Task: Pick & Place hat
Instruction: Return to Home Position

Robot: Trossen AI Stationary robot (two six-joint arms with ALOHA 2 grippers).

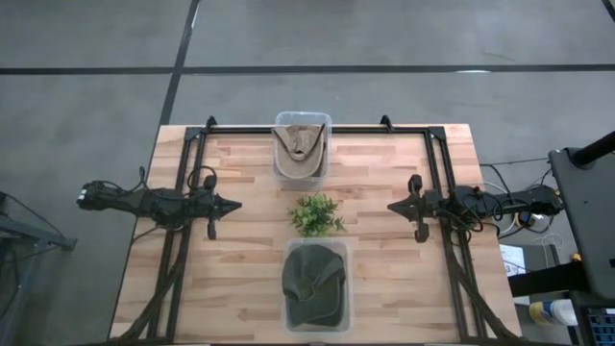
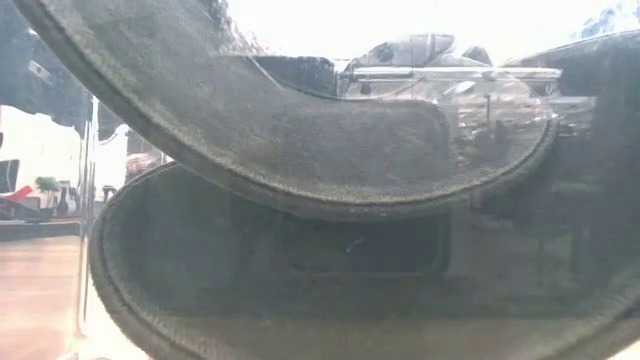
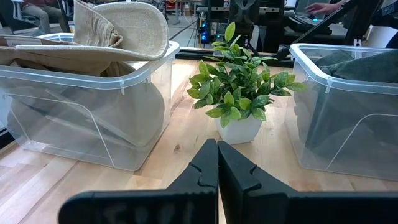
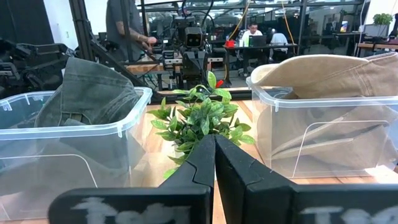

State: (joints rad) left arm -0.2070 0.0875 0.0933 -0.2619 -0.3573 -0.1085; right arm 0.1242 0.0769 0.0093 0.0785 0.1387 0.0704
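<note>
A dark green cap lies in the clear bin at the table's near edge; the low view shows it pressed close against the bin wall. A beige hat lies in the clear bin at the far edge, its brim over the rim. My left gripper waits shut at the table's left, pointing at the plant. My right gripper waits shut at the right, facing it. Wrist views show each one's shut fingers.
A small potted plant stands at the table's middle, between the two bins and between both grippers. A black metal frame runs along the far edge and down both sides. People and desks show in the room beyond.
</note>
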